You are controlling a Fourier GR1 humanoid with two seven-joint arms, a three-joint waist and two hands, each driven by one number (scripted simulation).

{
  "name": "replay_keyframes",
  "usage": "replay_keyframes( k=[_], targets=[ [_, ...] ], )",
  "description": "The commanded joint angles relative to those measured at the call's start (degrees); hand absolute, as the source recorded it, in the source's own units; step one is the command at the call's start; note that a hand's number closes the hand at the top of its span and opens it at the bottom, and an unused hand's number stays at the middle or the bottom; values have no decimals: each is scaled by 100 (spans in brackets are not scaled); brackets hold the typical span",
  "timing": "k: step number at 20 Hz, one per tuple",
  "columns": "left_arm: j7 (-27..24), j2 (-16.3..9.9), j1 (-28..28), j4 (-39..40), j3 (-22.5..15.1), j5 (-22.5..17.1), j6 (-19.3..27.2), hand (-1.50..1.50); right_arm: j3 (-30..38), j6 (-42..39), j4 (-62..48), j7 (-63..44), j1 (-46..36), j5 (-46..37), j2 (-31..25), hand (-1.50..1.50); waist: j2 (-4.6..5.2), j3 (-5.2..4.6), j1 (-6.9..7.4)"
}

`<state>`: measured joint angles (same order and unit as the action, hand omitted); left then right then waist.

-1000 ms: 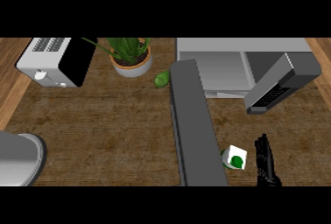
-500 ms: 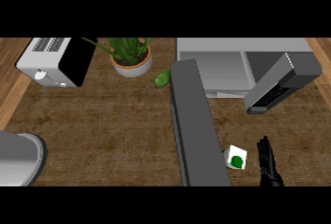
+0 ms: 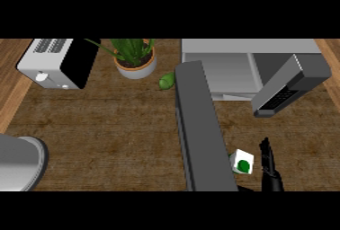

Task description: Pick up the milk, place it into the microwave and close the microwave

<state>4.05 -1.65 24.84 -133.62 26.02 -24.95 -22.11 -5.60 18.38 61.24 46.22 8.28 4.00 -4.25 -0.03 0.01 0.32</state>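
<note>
Showing white milk carton, green spot, right hand beside

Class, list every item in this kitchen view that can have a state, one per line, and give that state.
Microwave: door swung open, nothing visible inside.
Milk carton: standing on the counter, not lifted.
Right hand: open, fingers straight, beside the carton's right side.
Toaster: slots look empty.
Potted plant: upright.
</note>
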Motion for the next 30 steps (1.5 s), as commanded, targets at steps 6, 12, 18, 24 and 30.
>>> replay_keyframes(
  k=[6,12,18,24,30],
  targets=[
    [22,107,-5,98,219,-105,-284,-150,461,-163,-1409,741,-768,-41,80,-150,0,0,-3],
    [-390,162,417,58,-56,66,-265,-150,548,-619,-2243,1551,-1218,-134,-36,150,0,1,29],
    [112,-48,22,29,266,-278,-258,-150,814,-554,-2859,1948,-2042,-266,-153,150,14,7,52],
    [0,27,125,77,158,-332,-454,-150,1066,-1863,-3725,1723,-3218,-108,-1111,150,64,22,207],
    [-118,158,33,95,187,-207,-446,-150,816,-2608,-3967,1931,-3435,-269,-940,150,40,13,135]
  ],
)
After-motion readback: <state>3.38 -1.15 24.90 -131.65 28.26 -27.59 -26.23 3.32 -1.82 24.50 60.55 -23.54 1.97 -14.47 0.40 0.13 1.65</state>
